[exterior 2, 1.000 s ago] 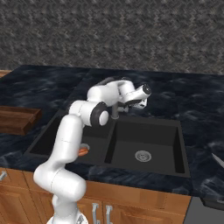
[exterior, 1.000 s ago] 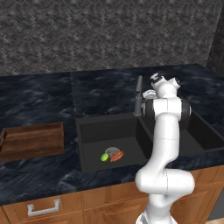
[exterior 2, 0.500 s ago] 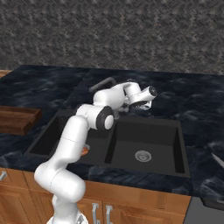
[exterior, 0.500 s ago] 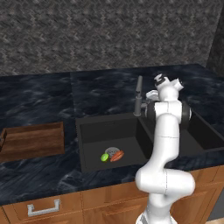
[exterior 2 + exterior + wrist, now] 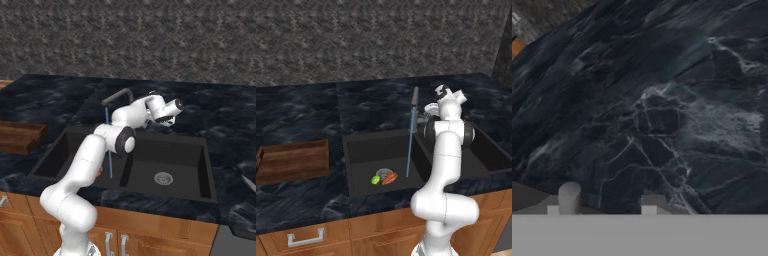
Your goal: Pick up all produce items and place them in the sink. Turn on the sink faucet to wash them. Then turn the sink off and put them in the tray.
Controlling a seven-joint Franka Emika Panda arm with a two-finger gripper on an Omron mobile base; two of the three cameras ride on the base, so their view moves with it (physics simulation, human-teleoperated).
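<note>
The produce items lie in the left basin of the black sink (image 5: 363,150): an orange-red carrot (image 5: 389,178) and a yellow-green lime (image 5: 376,180), side by side near the drain. A thin blue stream of water (image 5: 409,150) falls from the grey sink faucet (image 5: 415,97) into that basin. My gripper (image 5: 430,111) hovers over the counter just behind the sink, right of the faucet (image 5: 117,95). In the hand view the gripper (image 5: 610,202) is open, with the grey faucet handle between its fingertips (image 5: 569,196), above dark marble. The wooden tray (image 5: 293,160) sits on the counter to the left.
The right basin (image 5: 170,160) holds only its silver drain (image 5: 163,178). A stone wall rises behind the dark marble counter (image 5: 225,115). Wooden cabinet fronts (image 5: 306,235) run below the counter edge. A small orange thing (image 5: 516,47) shows far off in the hand view.
My hand has swung right, away from the faucet, and its jaws have parted. A blue stream of water now runs from the spout.
</note>
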